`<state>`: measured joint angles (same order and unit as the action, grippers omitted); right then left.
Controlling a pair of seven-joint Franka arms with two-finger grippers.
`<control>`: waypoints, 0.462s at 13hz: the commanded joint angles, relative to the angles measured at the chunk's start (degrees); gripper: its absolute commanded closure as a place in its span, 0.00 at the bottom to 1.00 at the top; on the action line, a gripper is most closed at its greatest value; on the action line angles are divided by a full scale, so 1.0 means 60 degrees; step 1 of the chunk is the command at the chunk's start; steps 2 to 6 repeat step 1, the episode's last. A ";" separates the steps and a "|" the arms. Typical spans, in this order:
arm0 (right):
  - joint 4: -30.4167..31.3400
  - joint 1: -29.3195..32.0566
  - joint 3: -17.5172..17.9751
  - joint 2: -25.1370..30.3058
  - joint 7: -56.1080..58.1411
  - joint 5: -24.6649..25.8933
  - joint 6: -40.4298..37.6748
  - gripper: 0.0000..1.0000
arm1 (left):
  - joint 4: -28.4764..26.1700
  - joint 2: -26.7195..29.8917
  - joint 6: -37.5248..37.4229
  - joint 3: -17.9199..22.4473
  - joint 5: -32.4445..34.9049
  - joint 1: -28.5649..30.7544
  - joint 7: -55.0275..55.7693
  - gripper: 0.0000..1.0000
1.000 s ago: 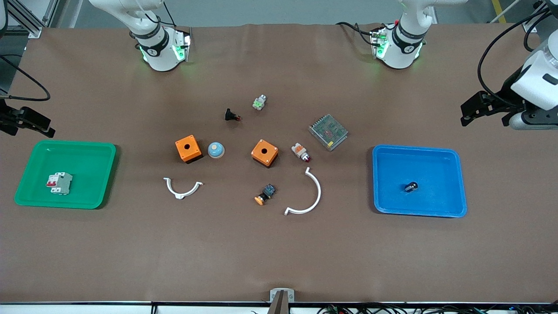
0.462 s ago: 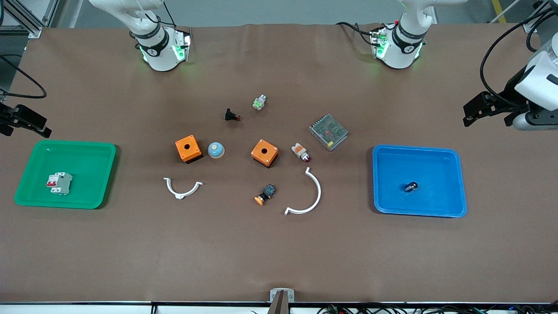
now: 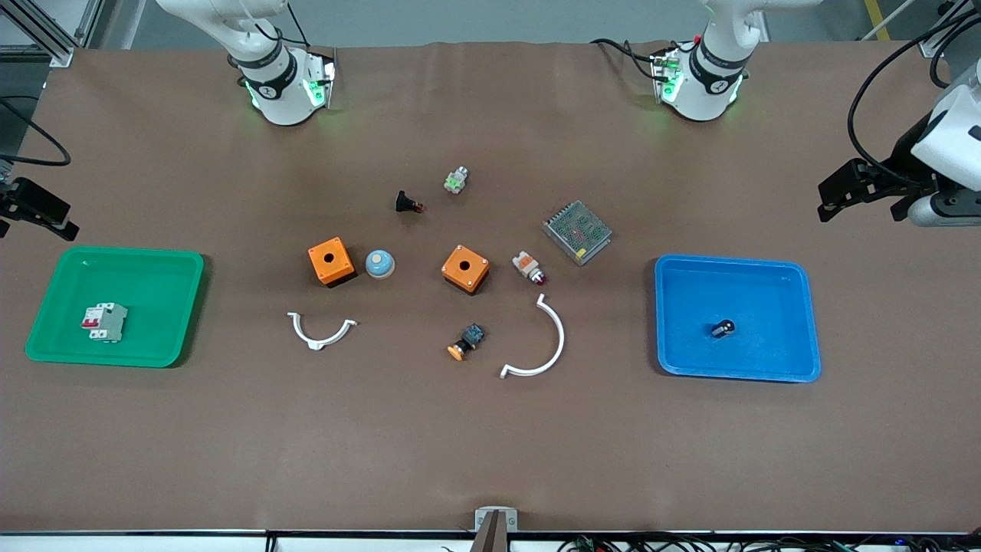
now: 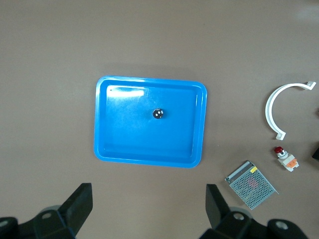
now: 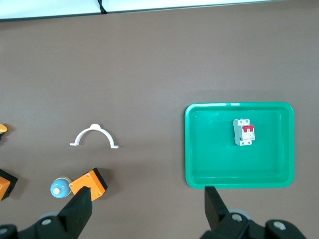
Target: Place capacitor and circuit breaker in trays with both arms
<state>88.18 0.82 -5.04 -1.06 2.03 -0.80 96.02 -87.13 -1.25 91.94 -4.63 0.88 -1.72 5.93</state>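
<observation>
Capacitor (image 3: pixel 722 328), the tiny near-black stubby cylinder, is sitting loose inside the blue plastic tray (image 3: pixel 797 360) toward the left arm's end of the table, and the white-grey circuit breaker (image 3: pixel 104 322) with two red levers lies in the green plastic tray (image 3: pixel 176 337) at the right arm's end. Over the last second the right arm has kept pulling up and outward, the left has barely moved, nothing else on the table budged. The left gripper (image 4: pixel 147 204) hangs high over the table just outside the blue tray, jaws spread wide and empty; the right gripper (image 5: pixel 144 209) is the same by the green tray. Looks to me like both placements are done and this is just the retreat.
</observation>
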 commanded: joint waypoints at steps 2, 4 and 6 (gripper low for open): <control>-0.0106 -0.0034 -0.0039 0.0060 0.0028 -0.0130 -0.0284 0.00 | 0.0049 -0.0012 -0.0191 -0.0019 -0.0014 0.0023 -0.0095 0.00; -0.0106 -0.0034 -0.0039 0.0060 0.0028 -0.0130 -0.0284 0.00 | 0.0049 -0.0012 -0.0191 -0.0019 -0.0014 0.0023 -0.0095 0.00; -0.0106 -0.0034 -0.0039 0.0060 0.0028 -0.0130 -0.0284 0.00 | 0.0049 -0.0012 -0.0191 -0.0019 -0.0014 0.0023 -0.0095 0.00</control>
